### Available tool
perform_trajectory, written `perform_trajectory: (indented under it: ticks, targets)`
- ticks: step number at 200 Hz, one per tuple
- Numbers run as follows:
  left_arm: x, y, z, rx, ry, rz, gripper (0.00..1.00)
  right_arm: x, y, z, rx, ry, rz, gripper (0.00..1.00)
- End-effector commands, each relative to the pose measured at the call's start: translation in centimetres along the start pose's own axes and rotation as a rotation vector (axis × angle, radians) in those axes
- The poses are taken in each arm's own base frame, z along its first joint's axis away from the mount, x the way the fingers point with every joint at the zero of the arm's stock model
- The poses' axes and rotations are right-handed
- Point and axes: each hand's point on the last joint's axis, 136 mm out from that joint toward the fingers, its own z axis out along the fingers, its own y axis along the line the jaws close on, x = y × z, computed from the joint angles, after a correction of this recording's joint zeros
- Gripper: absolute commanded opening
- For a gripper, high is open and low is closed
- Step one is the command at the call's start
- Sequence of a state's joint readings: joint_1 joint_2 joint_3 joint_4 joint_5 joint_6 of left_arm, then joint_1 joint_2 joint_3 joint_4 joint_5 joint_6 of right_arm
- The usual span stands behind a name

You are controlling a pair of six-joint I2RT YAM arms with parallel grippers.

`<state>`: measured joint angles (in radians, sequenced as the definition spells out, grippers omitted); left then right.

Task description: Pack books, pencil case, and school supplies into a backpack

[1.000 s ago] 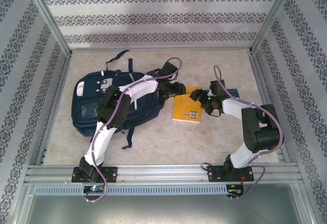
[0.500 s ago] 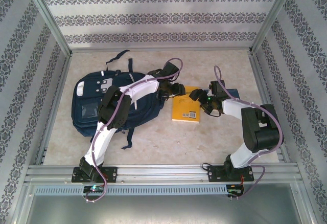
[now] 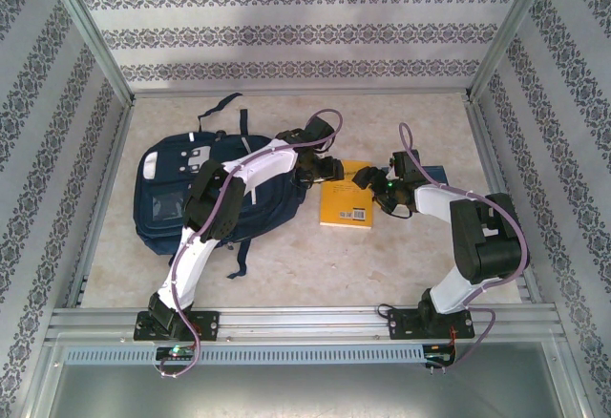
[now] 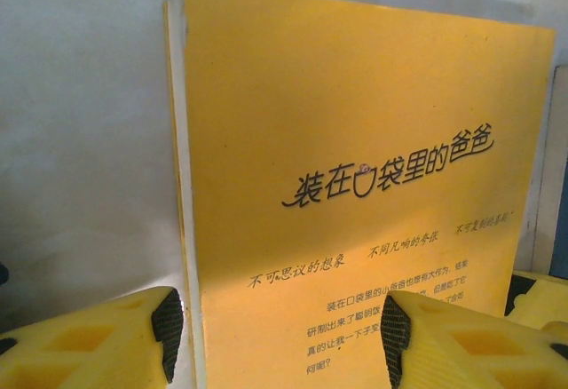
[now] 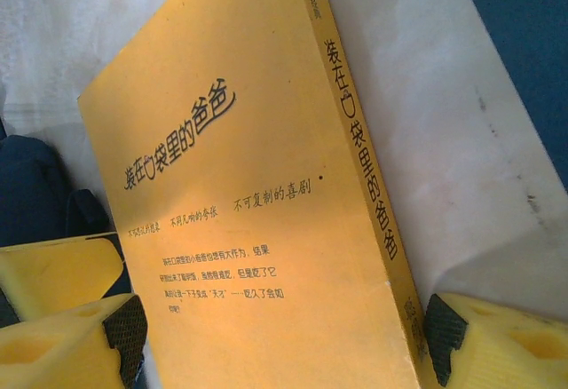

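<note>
While backpack [image 3: 158, 232] lies flat on tabletop [image 3: 305, 265] left side, we cannot see into it. Over it stretches left arm [image 3: 239, 179]. Just right of backpack, yellow book [image 3: 346, 206] flat; navy book [image 3: 434, 172] partly hidden behind right arm [image 3: 449, 208]. We find left jaws released, straddling yellow book's page edge, one finger [image 4: 89, 345] off cover. Likewise right jaws released, spread across book's width, spine beside one finger [image 5: 506, 345].
</note>
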<state>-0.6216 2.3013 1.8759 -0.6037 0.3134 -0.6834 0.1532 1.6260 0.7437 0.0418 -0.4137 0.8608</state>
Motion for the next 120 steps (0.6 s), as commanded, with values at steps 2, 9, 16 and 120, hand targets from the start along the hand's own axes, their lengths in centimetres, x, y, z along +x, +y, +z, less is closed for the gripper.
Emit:
perform_trajectory:
  ticks: [2, 9, 16, 120]
  targets:
    - [0.7, 1.8, -1.0, -0.073, 0.015, 0.013, 0.63, 0.9, -0.8, 0.4, 0.019, 0.034, 0.006, 0.83]
    - [0.8, 2.0, -0.9, -0.078, 0.017, 0.012, 0.63, 1.0, -0.8, 0.4, 0.019, 0.035, 0.006, 0.83]
    - [0.9, 2.2, -0.6, -0.082, 0.022, 0.009, 0.63, 1.0, -0.8, 0.4, 0.019, 0.035, 0.005, 0.83]
    - [2.9, -0.3, 2.4, 0.040, 0.105, -0.012, 0.59, 2.6, 3.5, 0.9, -0.142, 0.137, -0.009, 0.82]
